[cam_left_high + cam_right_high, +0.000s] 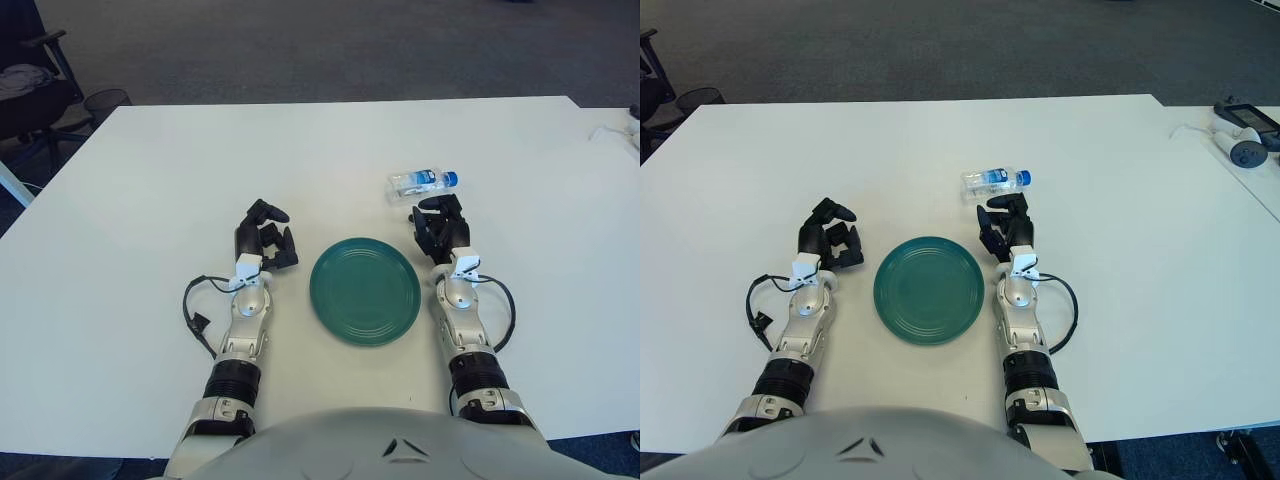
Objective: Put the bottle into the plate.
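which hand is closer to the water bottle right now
Right. The right hand sits just below the bottle, nearly touching it. The left hand rests left of the plate, much farther off.

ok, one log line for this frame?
clear plastic bottle: lying on table, ungrasped | round green plate: empty | right hand: open, near bottle | left hand: closed, parked

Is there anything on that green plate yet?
No, the green plate is bare. The bottle lies on its side on the white table, beyond the right robot hand. What's under the plate is hidden.
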